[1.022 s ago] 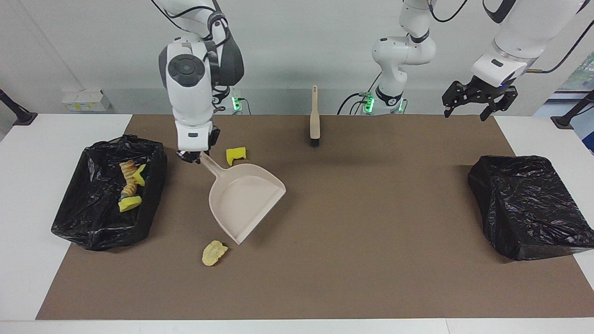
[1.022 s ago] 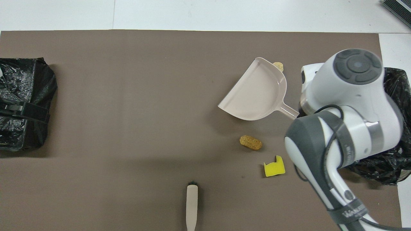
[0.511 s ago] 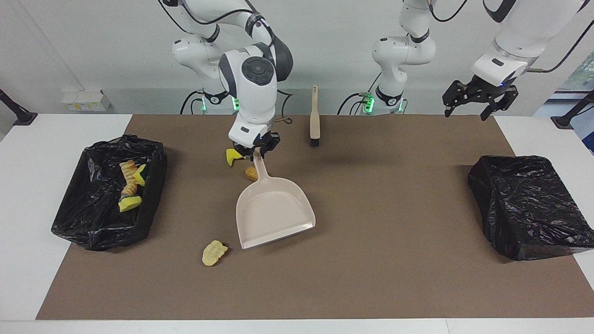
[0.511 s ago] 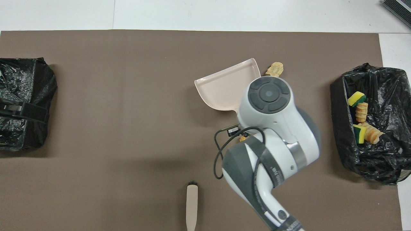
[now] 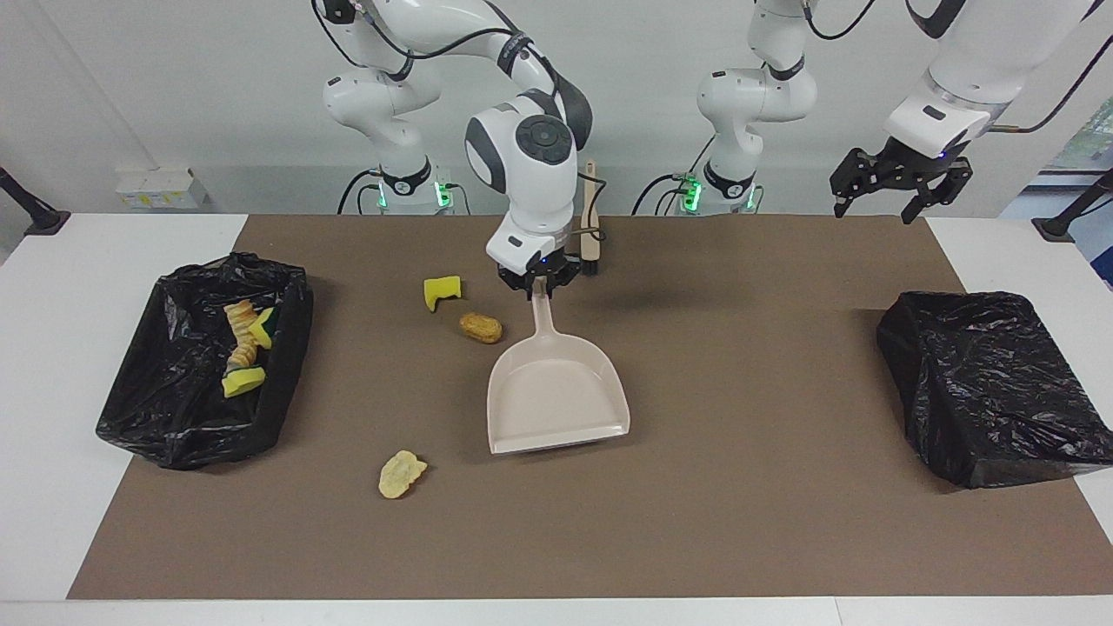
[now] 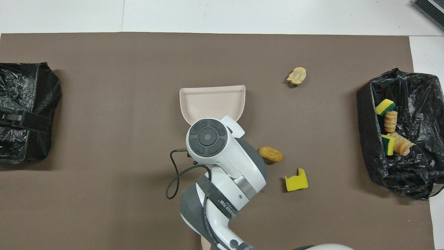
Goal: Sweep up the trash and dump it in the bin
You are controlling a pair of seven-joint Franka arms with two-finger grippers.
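My right gripper [image 5: 539,283] is shut on the handle of the beige dustpan [image 5: 556,396], which is empty and sits low at the mat's middle, its mouth turned away from the robots. In the overhead view the arm covers the handle and only the pan [image 6: 211,100] shows. Three scraps lie on the mat toward the right arm's end: a yellow sponge chunk [image 5: 442,291] [image 6: 296,180], a golden-brown piece [image 5: 481,327] [image 6: 271,154] beside the handle, and a pale lump [image 5: 402,474] [image 6: 296,75] farther out. My left gripper [image 5: 900,187] is open and waits, raised, at the left arm's end.
An open black-lined bin [image 5: 174,435] [image 6: 367,104] at the right arm's end holds several scraps [image 5: 243,348] [image 6: 390,121]. A closed black bag-covered box [image 5: 983,382] [image 6: 24,111] stands at the left arm's end. The beige brush [image 5: 589,217] lies near the robots, partly covered by the right arm.
My right gripper has carried the dustpan from beside the bin to the mat's middle and turned its mouth away from the robots. The scraps and the left arm have not moved.
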